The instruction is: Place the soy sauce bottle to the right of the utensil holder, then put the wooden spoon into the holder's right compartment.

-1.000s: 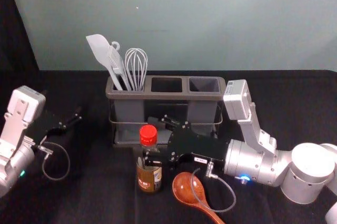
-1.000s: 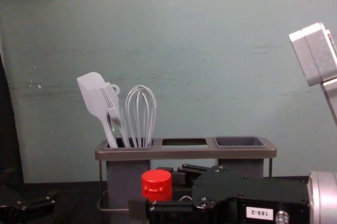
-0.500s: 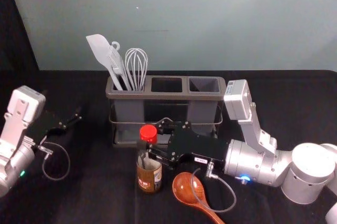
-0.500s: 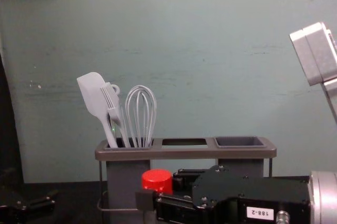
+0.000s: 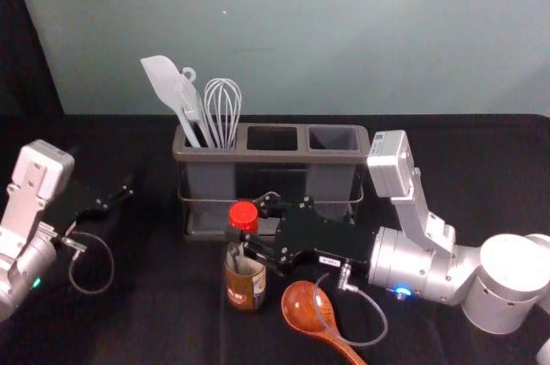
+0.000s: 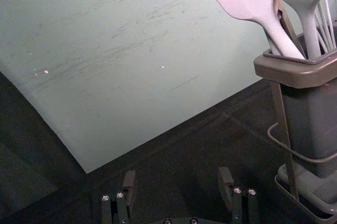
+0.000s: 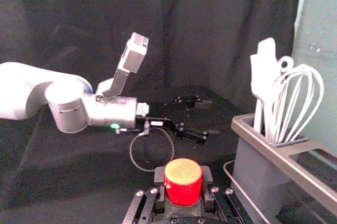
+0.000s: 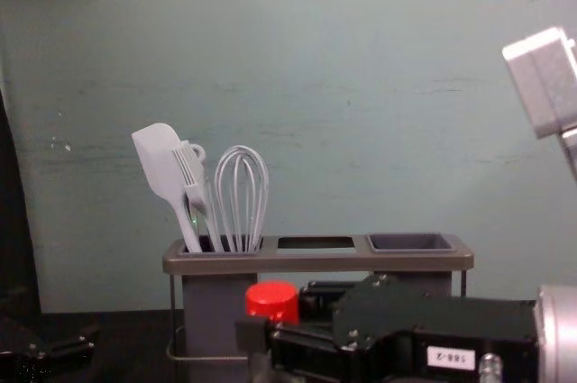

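In the head view, the right gripper (image 5: 246,220) reaches in from the right to left of the frame's centre, closed around the upper part of the upright soy sauce bottle (image 5: 247,288), which has a red ridged cap (image 5: 243,214) and a brown and yellow label. The bottle is in front of the long grey-brown utensil holder (image 5: 288,157), at the middle of the frame. Its left compartment holds a white spatula (image 5: 161,82) and a white wire whisk (image 5: 223,107). The glossy reddish-brown wooden spoon (image 5: 300,306) lies at lower centre, near the bottle, handle slanting to the bottom edge. The left gripper (image 5: 101,169) is parked at the left of the frame.

In the left wrist view, the left gripper's fingers (image 6: 226,182) stand wide apart near the black table (image 6: 184,155); the holder's end is visible beyond.

In the right wrist view, the right gripper (image 7: 182,184) has a finger pad on each side of the bottle, just under the cap.

In the chest view, the cap is at lower centre, in front of the holder, between the right gripper's fingers; the gripper comes in from the lower right.
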Available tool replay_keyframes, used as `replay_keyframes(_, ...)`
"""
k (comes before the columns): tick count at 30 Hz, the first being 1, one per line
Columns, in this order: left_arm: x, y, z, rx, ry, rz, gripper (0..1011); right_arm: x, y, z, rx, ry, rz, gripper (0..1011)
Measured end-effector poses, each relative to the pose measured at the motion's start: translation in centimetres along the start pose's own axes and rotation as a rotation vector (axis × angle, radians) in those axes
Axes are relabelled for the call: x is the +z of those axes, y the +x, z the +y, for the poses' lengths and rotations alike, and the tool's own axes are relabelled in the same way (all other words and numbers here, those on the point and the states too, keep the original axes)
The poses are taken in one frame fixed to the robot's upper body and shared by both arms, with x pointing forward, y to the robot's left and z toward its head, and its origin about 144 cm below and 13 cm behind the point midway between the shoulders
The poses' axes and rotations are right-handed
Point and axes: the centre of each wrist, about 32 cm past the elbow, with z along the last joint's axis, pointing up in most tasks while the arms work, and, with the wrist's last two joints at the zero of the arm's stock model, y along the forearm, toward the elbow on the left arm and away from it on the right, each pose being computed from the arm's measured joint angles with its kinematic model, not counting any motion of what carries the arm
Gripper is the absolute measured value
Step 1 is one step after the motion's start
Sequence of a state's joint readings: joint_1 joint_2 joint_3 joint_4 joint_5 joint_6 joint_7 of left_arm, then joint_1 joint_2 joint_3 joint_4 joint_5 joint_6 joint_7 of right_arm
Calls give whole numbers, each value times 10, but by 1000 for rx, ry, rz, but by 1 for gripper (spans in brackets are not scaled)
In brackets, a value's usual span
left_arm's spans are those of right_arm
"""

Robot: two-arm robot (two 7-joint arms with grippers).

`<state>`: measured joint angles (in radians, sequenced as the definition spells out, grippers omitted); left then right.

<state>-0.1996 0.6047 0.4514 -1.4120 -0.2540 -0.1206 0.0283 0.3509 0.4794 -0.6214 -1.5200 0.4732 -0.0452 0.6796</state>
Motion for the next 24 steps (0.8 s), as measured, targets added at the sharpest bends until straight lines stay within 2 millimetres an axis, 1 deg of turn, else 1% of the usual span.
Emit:
replay_keyframes(1,0,0,0,0,0,0,1011,0,0,0,0,0,0,387)
replay_keyframes(7,0,0,0,0,0,0,1012,16,-7,-10,-18,17,-45,386)
replay_keyframes(10,0,0,0,0,0,0,1011,27,-12,-21,-27,30,-61,387)
replay_keyframes(13,0,0,0,0,0,0,1011,32,-16,-31,-37,37,-61,387)
replay_keyframes(14,0,0,0,0,0,0,1011,34,-19,-37,-45,40,-57,387)
replay_keyframes(15,0,0,0,0,0,0,1011,35,-21,-45,-56,43,-47,387)
replay_keyframes(16,0,0,0,0,0,0,1011,35,-21,-45,-56,43,-47,387)
replay_keyframes(17,0,0,0,0,0,0,1011,35,-25,-53,-66,46,-34,387)
replay_keyframes(19,0,0,0,0,0,0,1011,33,-27,-61,-81,47,-19,387)
replay_keyframes(21,0,0,0,0,0,0,1011,28,-31,-78,-119,52,12,387)
replay_keyframes(23,0,0,0,0,0,0,1011,26,-32,-81,-129,52,17,387)
replay_keyframes(24,0,0,0,0,0,0,1011,22,-34,-93,-160,46,27,387)
